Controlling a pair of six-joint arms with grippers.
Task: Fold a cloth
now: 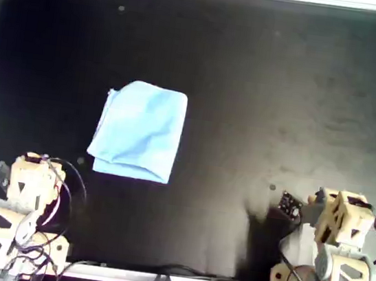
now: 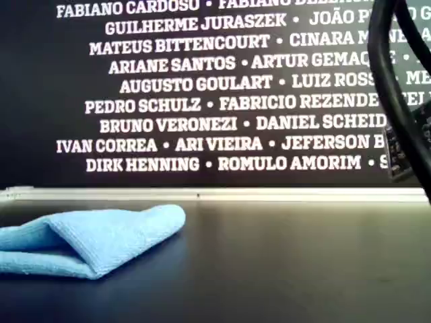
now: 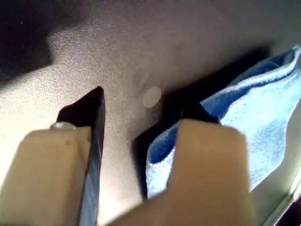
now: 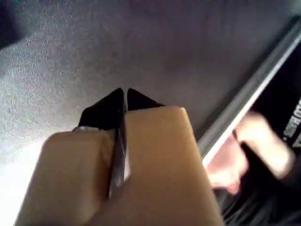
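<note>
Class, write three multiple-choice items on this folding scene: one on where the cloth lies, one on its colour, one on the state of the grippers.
1. In the overhead view, the cloth lies
A. left of centre
B. far right
C. on an arm

2. The cloth's colour is
A. red
B. light blue
C. white

3. My second gripper is
A. holding the cloth
B. wide open
C. shut and empty

Answers: 1 A, it lies on the black table left of the middle. 2 B, light blue in all views showing it. 3 C, the tips meet with only bare table beyond; my first gripper is open.
</note>
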